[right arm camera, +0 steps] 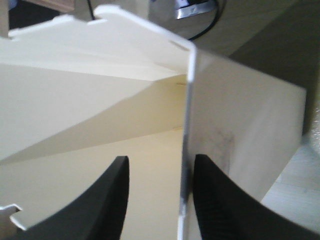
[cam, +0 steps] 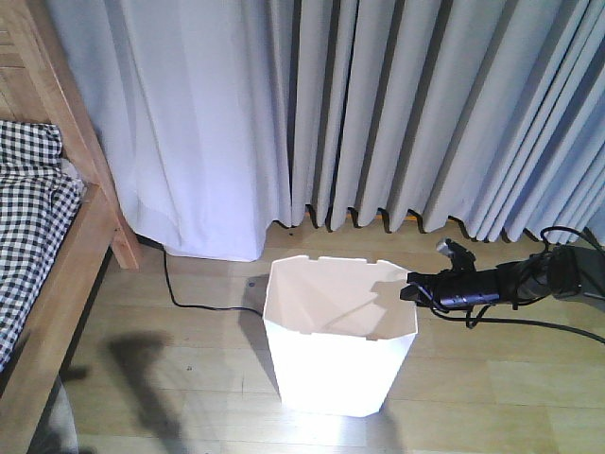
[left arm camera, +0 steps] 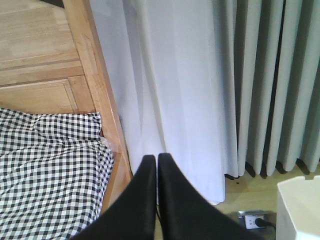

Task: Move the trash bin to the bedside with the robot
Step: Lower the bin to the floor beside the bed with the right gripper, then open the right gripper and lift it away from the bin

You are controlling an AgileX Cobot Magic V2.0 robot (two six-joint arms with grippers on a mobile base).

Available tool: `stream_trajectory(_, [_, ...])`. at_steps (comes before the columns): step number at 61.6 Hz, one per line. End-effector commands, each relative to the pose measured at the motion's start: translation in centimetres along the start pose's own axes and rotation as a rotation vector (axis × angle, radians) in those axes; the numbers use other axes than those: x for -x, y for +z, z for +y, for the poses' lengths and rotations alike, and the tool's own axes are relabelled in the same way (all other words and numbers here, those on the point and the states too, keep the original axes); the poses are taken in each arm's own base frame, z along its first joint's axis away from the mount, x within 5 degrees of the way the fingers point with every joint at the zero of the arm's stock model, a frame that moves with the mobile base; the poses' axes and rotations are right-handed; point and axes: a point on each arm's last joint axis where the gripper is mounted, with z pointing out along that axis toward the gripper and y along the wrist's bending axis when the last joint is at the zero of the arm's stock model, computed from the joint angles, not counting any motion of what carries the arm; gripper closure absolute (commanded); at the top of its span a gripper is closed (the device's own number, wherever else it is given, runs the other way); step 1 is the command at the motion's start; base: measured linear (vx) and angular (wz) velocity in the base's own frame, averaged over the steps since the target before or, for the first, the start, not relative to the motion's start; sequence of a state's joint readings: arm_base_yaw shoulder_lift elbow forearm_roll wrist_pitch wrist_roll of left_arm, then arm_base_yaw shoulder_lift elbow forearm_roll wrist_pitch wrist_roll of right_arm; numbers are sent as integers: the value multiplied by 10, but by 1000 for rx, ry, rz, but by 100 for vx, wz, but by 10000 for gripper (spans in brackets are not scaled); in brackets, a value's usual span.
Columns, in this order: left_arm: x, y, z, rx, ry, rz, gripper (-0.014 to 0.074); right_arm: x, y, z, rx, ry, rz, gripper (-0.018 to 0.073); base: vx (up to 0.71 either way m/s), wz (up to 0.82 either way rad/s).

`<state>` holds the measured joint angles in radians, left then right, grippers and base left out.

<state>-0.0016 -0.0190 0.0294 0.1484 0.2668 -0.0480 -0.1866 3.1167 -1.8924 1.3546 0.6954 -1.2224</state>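
Observation:
The white trash bin (cam: 336, 350) stands upright on the wooden floor, right of the bed, with a gap of floor between them. The bed has a light-brown side rail (cam: 57, 274) and checked bedding (cam: 24, 218). My right gripper (cam: 408, 287) reaches in from the right at the bin's right rim. In the right wrist view this gripper (right arm camera: 161, 158) is open and straddles the bin wall (right arm camera: 240, 125), one finger inside and one outside. My left gripper (left arm camera: 156, 157) is shut and empty, held above the bed rail (left arm camera: 95, 75) and bedding (left arm camera: 45, 170). The bin's corner (left arm camera: 300, 210) shows at the lower right.
Grey-white curtains (cam: 378, 104) hang to the floor behind the bin. A black cable (cam: 184, 298) runs across the floor from under the curtain toward the bin. A floor socket (left arm camera: 252, 218) with a plug sits left of the bin. The right arm's cable (cam: 529, 322) trails behind it.

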Motion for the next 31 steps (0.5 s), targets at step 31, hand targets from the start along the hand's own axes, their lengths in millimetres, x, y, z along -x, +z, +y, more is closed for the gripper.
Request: stream_trajectory(31, [-2,2,-2,-12,-7,-55,602,23,-23,25,49,-73,68,353,0,0])
